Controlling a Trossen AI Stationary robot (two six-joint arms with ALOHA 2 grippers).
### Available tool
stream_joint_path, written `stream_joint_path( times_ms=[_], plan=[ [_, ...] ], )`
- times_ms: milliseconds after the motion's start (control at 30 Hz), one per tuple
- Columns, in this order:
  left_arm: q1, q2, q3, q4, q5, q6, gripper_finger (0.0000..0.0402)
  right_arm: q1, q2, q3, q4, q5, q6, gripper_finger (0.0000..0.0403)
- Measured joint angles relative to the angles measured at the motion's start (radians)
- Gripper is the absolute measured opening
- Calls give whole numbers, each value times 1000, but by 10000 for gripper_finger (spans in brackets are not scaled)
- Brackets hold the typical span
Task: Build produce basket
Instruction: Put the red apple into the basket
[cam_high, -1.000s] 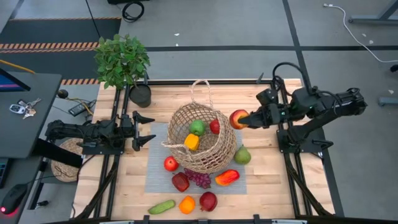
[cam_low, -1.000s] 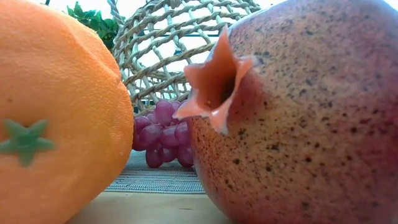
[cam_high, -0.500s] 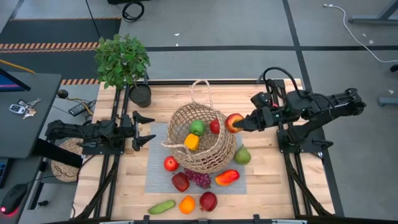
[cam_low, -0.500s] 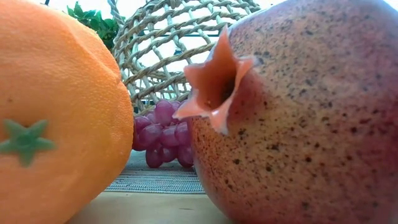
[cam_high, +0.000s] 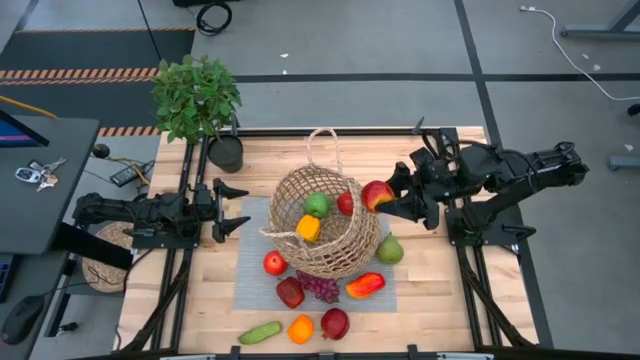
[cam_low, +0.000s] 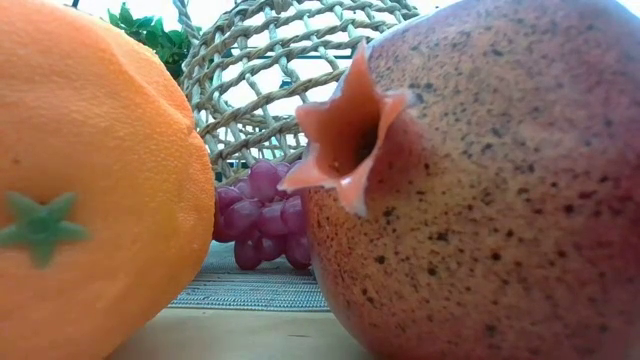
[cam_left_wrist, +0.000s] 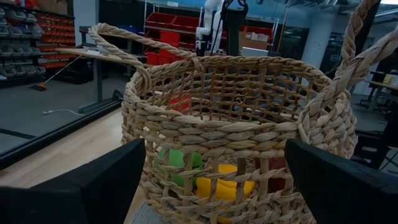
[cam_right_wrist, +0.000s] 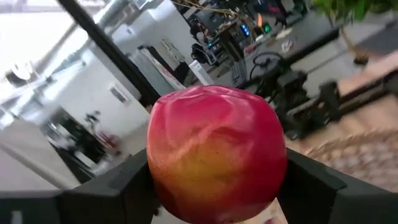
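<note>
Fingers of the right hand (cam_high: 388, 198) pinch a red apple (cam_high: 377, 194) over the right rim of the basket (cam_high: 325, 235), mid-surface; left hand (cam_high: 238, 209) rests spread, just left of the basket.

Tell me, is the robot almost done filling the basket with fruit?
Not yet. The basket holds only a few pieces. The right gripper has its jaws shut on a red apple at the rim. The pear, grapes, cucumber, orange and others wait outside. The left gripper waits open.
</note>
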Motion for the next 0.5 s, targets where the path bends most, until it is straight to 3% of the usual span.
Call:
stream_joint_path(
  times_ms=[367,500],
  plan=[
    [0,1,0,3,0,0,392,-4,0,0,19,3,-178,274],
    [0,1,0,4,0,0,392,-13,32,2,88,84,-272,274]
  ],
)
